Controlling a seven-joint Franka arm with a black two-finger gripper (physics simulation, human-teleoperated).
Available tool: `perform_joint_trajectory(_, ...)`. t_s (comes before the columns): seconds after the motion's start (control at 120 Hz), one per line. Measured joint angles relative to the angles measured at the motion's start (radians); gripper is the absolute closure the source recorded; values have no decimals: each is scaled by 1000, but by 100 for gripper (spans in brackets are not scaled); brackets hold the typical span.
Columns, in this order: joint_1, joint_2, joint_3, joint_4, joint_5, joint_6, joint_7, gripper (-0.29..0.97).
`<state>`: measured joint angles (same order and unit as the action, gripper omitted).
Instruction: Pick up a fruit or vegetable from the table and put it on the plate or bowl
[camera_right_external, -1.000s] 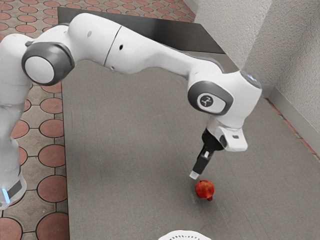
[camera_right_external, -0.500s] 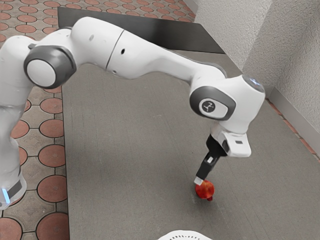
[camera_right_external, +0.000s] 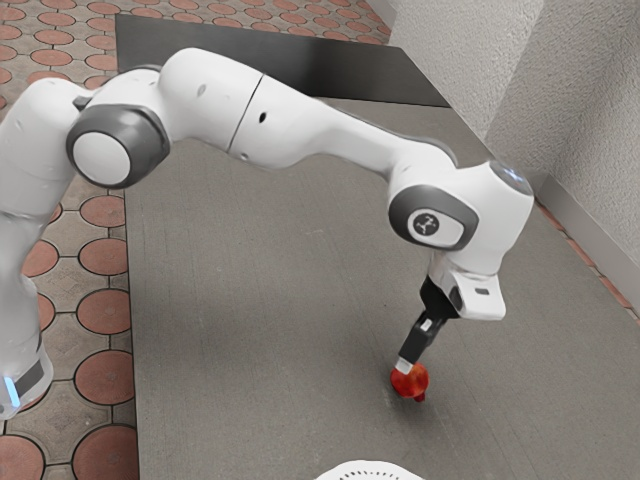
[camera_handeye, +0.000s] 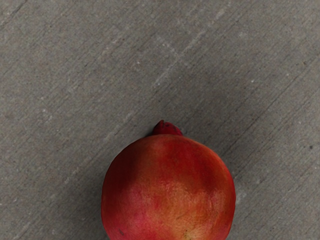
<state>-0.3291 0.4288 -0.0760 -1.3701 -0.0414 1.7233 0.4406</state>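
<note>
Terracotta floor (camera_right_external: 90, 310) runs down the left of the exterior frame, and a white wall (camera_right_external: 590, 90) fills the upper right. Between them you have a grey table (camera_right_external: 250, 300). Your arm (camera_right_external: 300, 120) enters from the left and bends down at lower right. A white plate (camera_right_external: 365, 470) peeks in at the bottom edge. Just above it, a red pomegranate (camera_right_external: 410, 383) sits on the table. Your gripper (camera_right_external: 406, 364) meets its top; open or closed, you cannot tell. From the wrist, the pomegranate (camera_handeye: 168, 192) lies directly under the hand.
</note>
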Motion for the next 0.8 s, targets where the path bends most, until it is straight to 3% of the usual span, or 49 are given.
perform_joint_trajectory(0.625, -2, 76, -4, 0, -37, 19, 51, 3)
perform_joint_trajectory(0.8, -2, 79, -4, 1, -44, 25, 57, 31)
